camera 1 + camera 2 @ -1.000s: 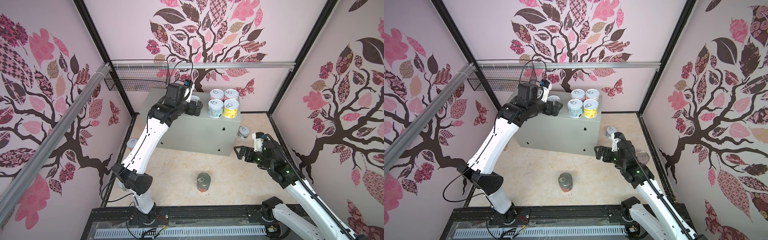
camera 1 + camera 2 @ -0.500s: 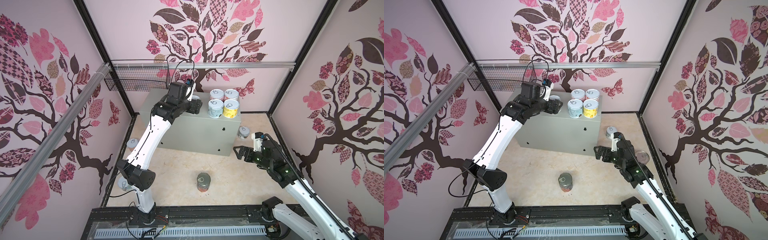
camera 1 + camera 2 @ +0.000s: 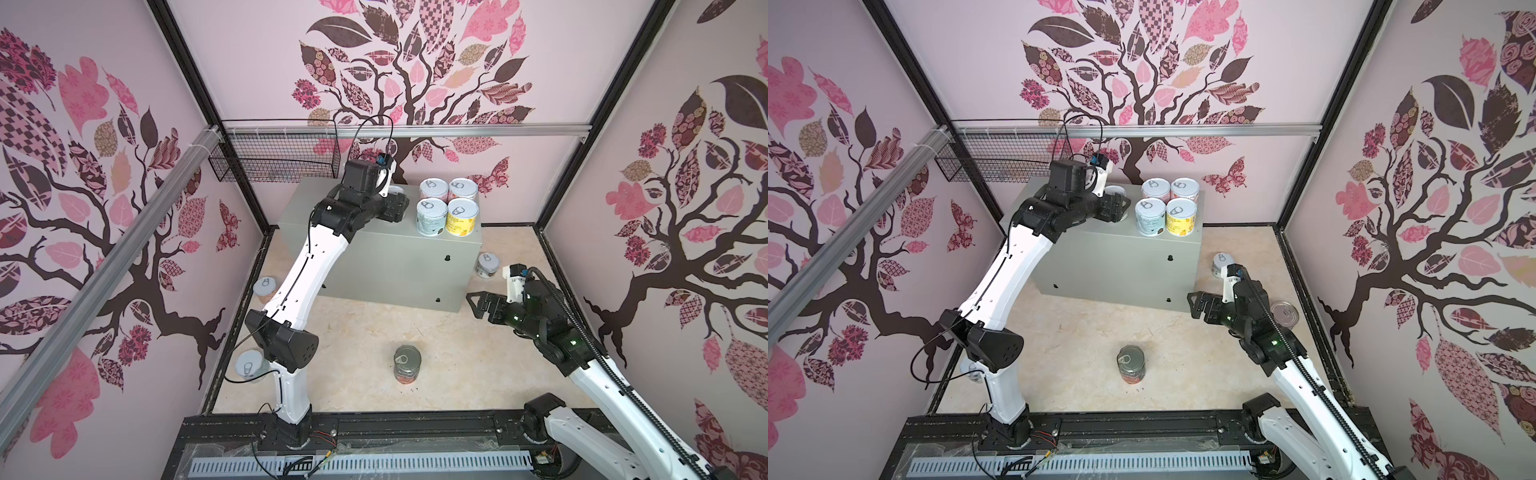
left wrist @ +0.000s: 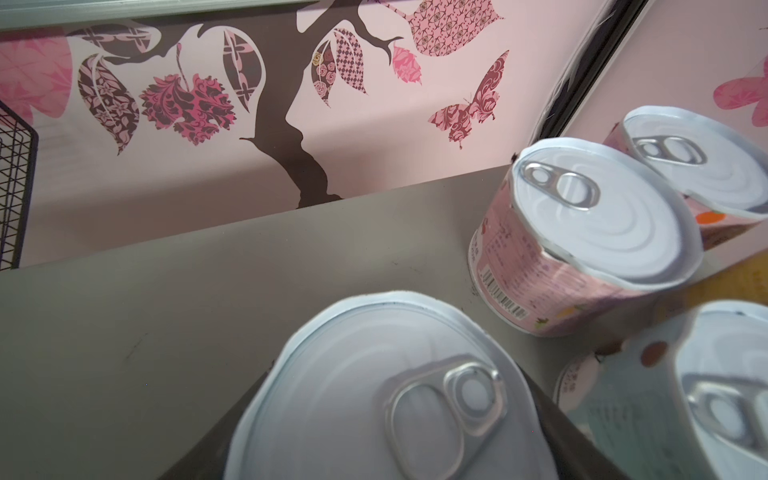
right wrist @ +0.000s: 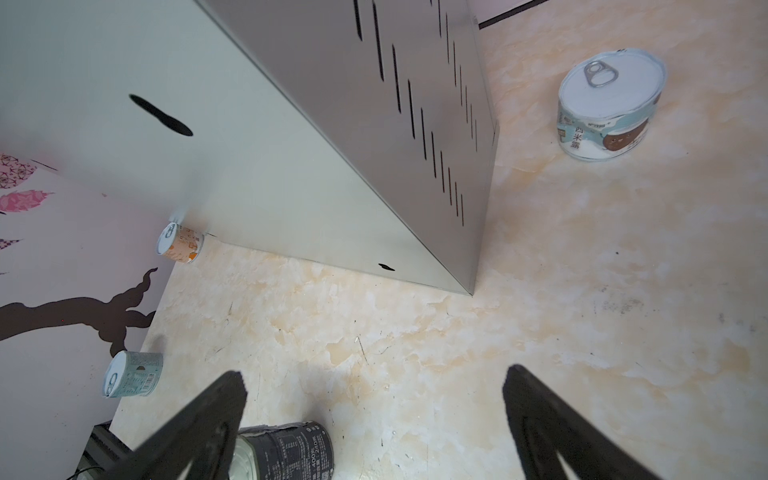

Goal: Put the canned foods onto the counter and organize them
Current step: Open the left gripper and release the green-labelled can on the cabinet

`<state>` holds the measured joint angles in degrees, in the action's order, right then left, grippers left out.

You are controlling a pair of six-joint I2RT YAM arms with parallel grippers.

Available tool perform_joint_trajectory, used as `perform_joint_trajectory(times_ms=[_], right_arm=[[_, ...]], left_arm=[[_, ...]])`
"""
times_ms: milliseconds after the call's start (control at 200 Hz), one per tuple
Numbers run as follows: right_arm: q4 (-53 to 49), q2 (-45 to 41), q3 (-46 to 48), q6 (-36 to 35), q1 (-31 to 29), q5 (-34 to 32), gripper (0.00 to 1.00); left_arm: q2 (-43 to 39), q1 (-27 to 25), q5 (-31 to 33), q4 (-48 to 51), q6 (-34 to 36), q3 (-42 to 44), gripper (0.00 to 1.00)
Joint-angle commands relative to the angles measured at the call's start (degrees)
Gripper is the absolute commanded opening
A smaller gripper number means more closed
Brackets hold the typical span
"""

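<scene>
Cans lie scattered: a reddish can (image 3: 407, 365) stands alone mid-floor, well clear of the right gripper (image 3: 478, 304), whose jaws gape wide and empty. Farther back, on the counter (image 3: 386, 257), the left gripper (image 3: 1119, 206) clasps a white-lidded can (image 4: 390, 395) just beside four grouped cans (image 3: 448, 206).

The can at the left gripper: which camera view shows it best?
The left wrist view: the can is large at its lower middle, pull-tab lid up. In both top views only a lid sliver shows behind the left gripper. The right wrist view misses it.
</scene>
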<state>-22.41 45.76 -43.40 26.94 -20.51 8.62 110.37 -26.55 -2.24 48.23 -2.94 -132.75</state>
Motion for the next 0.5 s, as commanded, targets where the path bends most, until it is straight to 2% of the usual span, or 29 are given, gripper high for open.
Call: perform_joint_trajectory(times_ms=[0, 225, 490], right_arm=[[0.72, 0.30, 0.16, -0.13, -0.40, 0.08, 1.00], [0.70, 0.21, 0.51, -0.26, -0.36, -0.01, 1.00], [0.78, 0.05, 0.59, -0.49, -0.40, 0.07, 1.00]], left_arm=[[2.22, 0.14, -0.65, -0.55, -0.25, -3.35, 0.61], [6.07, 0.18, -1.06, -0.06, -0.85, -8.76, 0.61], [7.82, 0.18, -2.19, -0.59, -2.89, -10.46, 0.62]])
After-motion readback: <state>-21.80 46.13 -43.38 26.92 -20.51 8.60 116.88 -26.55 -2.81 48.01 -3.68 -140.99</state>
